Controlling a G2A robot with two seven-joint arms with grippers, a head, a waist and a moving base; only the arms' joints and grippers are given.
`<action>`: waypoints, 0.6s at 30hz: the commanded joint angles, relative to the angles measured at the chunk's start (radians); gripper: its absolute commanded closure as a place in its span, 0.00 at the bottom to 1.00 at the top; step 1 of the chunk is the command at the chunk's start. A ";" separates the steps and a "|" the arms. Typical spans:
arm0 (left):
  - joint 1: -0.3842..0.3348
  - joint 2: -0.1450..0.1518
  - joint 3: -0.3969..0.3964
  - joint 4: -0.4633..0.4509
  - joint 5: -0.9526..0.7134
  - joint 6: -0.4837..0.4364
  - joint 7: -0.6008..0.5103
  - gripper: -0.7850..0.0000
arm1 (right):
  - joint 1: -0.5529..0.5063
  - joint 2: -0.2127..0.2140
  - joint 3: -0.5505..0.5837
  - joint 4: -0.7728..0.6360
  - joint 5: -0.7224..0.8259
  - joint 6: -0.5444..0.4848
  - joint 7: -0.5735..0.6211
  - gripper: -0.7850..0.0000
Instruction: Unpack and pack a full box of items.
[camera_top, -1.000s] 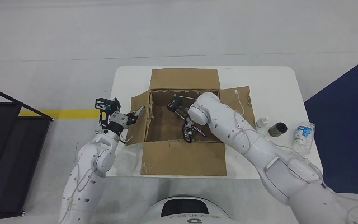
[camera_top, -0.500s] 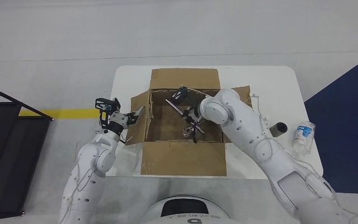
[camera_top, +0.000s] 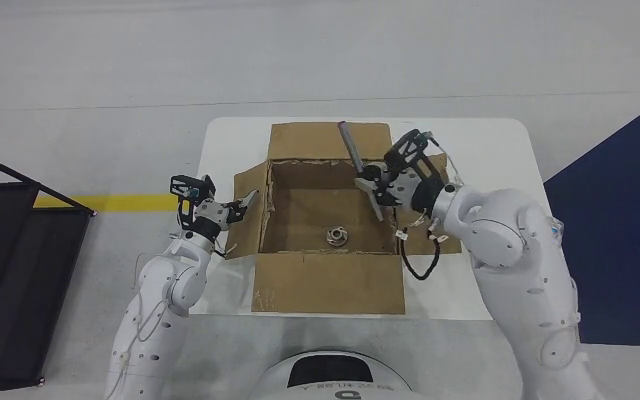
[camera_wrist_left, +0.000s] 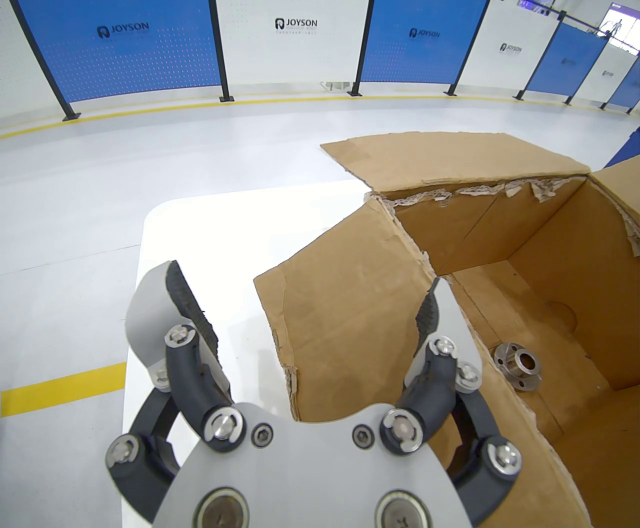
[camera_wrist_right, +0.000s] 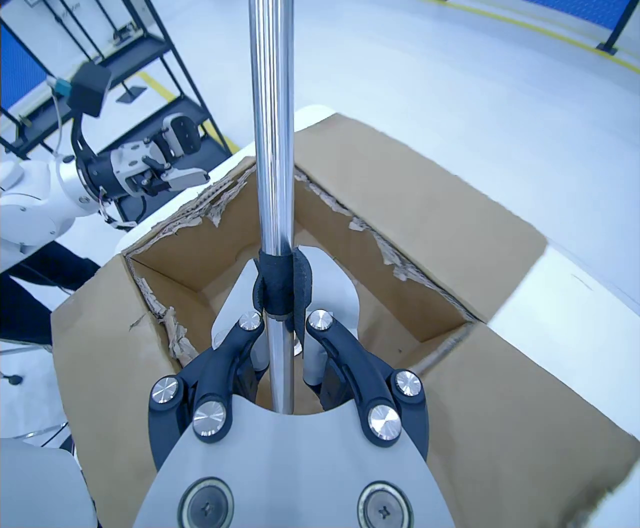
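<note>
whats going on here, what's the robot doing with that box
It looks like unpacking. The right tool is shut on a shiny metal rod and holds it above the right side of the open cardboard box. The left tool is open at the box's left flap and grips nothing. A small metal flange lies on the box floor.

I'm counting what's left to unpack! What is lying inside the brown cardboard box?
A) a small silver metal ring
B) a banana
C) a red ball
A: a small round silver metal ring lies on the floor of the brown cardboard box, while the right gripper holds a long shiny metal rod over the box.
</note>
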 joint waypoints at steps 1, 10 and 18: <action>0.000 0.000 0.000 0.000 0.000 0.000 0.000 0.00 | -0.072 0.008 0.103 -0.069 0.009 0.019 -0.016 1.00; 0.000 0.000 0.000 0.000 0.000 0.000 0.000 0.00 | -0.299 0.018 0.326 -0.263 0.030 0.097 -0.064 1.00; 0.000 0.000 0.000 0.000 0.000 0.000 0.000 0.00 | -0.299 0.018 0.326 -0.263 0.030 0.097 -0.064 1.00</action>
